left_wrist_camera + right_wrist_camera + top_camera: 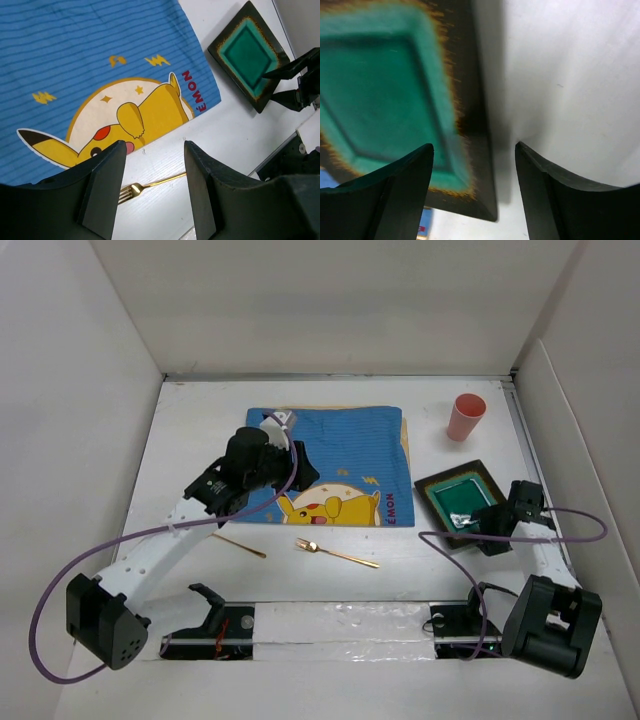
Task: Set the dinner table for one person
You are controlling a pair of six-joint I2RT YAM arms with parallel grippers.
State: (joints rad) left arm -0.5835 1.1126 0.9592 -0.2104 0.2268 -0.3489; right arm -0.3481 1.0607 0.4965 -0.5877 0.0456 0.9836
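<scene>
The left arm base (100, 622) and the right arm base (552, 626), both black, sit at the near edge of the dinner table (400, 580), with a strip of crinkled clear film (340, 618) between them. The dinner table is a large, flat, matte white rectangle. White walls (330, 300) box it in on three sides, and it lies under everything else in view.

Just beyond the strip, a gold fork (338, 554) lies flat on the bare white surface, tines to the left. To its left lies a thin gold utensil (245, 548), one end close by the left arm; it is too slight to tell its kind.

Farther on, the left gripper (153, 145) hangs over the near edge of a blue striped Pikachu mat (350, 440), its fingers spread apart and holding nothing.

On the right, the right gripper (474, 147) also has its fingers apart. They straddle an edge of a dark square plate (455, 488) with a teal centre, one finger over the teal and the other over white table. Whether either finger touches the plate cannot be told. The plate lies just right of the mat, apart from it.

Farthest off, a pink cup (466, 417) stands upright near the far right corner, beyond the plate.
</scene>
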